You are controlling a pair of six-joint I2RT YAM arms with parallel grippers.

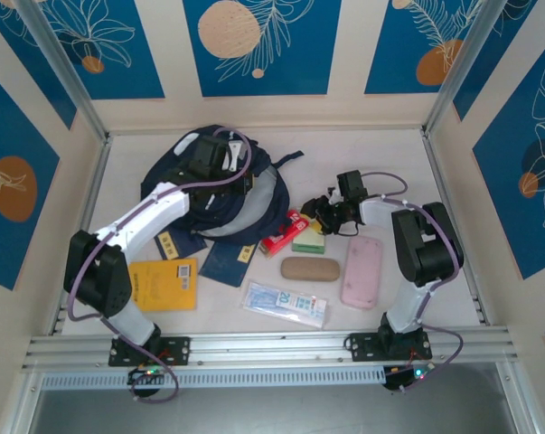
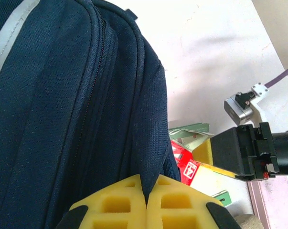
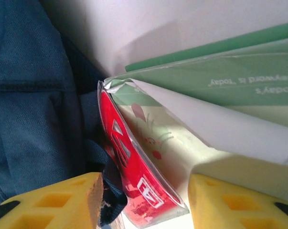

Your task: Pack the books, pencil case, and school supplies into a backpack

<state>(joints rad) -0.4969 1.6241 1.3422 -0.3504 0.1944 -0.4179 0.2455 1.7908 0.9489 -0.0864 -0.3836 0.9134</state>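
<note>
left wrist view: how's the left gripper?
– pads pressed together, pinching a fold of the backpack.
and the right gripper?
– spread, one pad either side of the red box, with the green pad just beyond.
room around them?
– top view adds that: open white table toward the back wall. the orange book, navy books and clear packet lie near the front rail.
</note>
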